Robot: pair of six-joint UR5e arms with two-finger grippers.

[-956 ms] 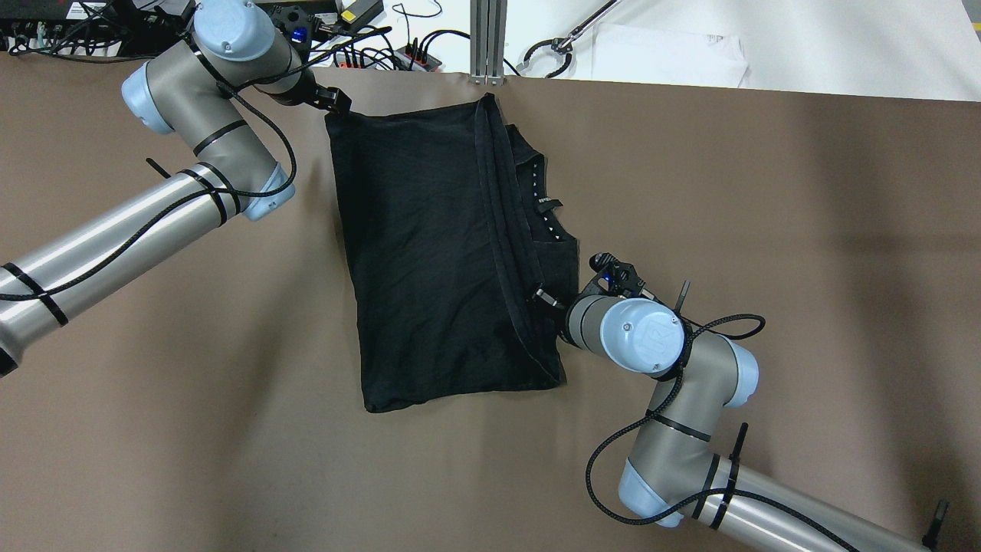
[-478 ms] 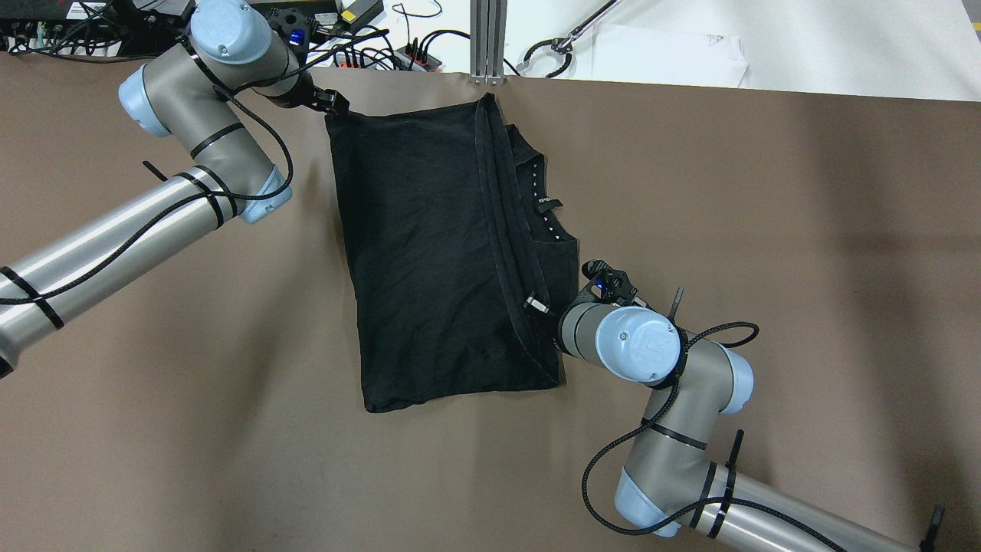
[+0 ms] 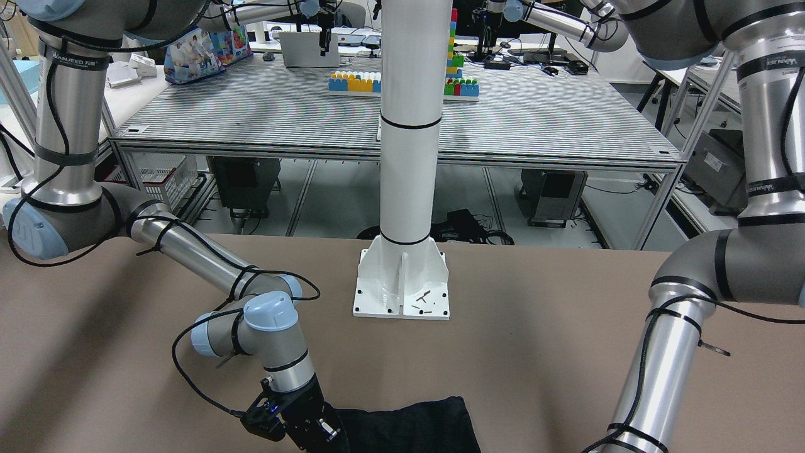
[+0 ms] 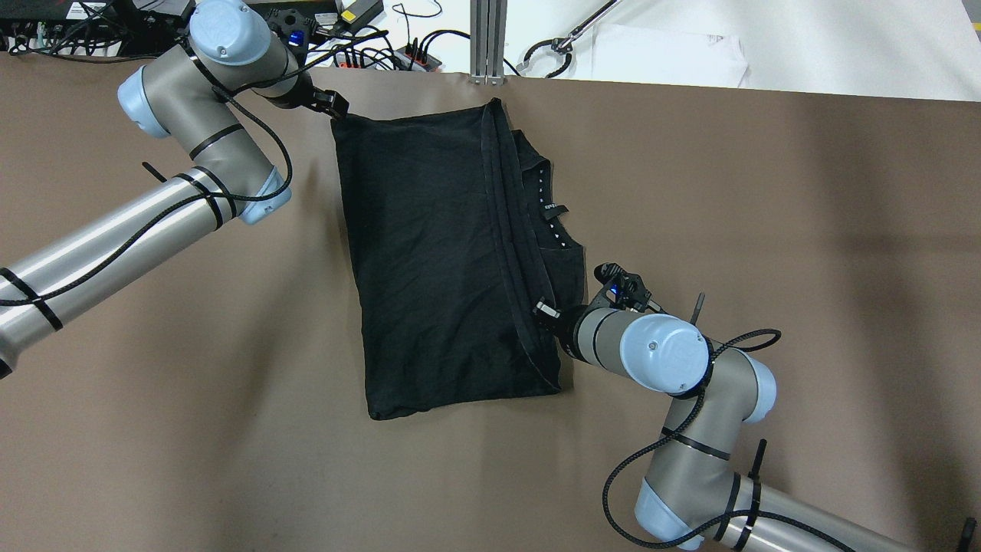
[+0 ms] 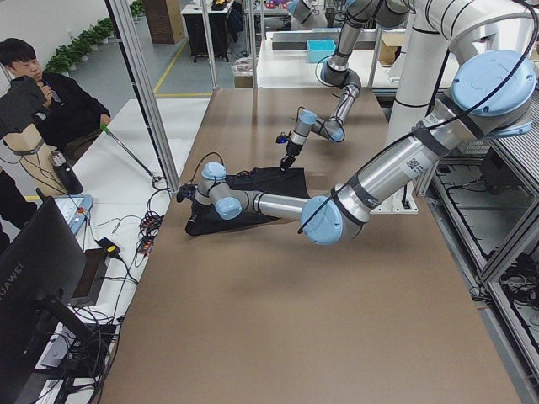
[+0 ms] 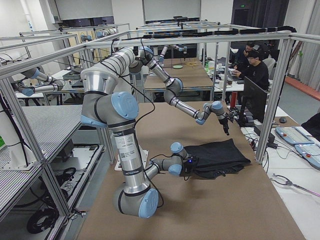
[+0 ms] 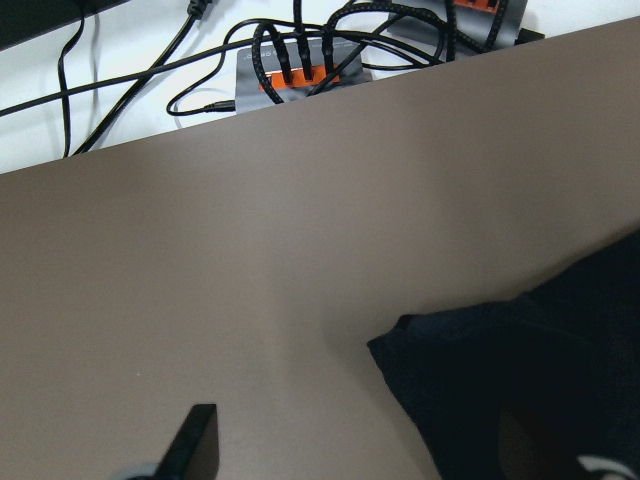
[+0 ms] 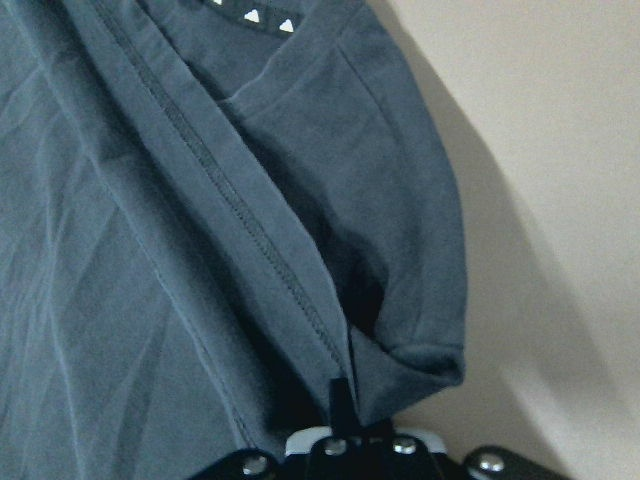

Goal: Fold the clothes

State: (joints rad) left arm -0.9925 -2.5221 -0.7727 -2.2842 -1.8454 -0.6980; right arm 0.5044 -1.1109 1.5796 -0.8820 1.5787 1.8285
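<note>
Folding the clothes (image 4: 437, 253), laid flat mid-table (image 4: 766, 230), far edge near the back rim.

Clamped on the doubled hem at the near right side with the right gripper (image 4: 544, 310); parked at the far left corner with the left gripper (image 4: 336, 109), seemingly spread wide and gripping nothing, though only partly seen. Likely soft, light and limp, prone to sagging and to layers sliding apart. Best pinched at hems and corners through both layers, never mid-panel.
</note>
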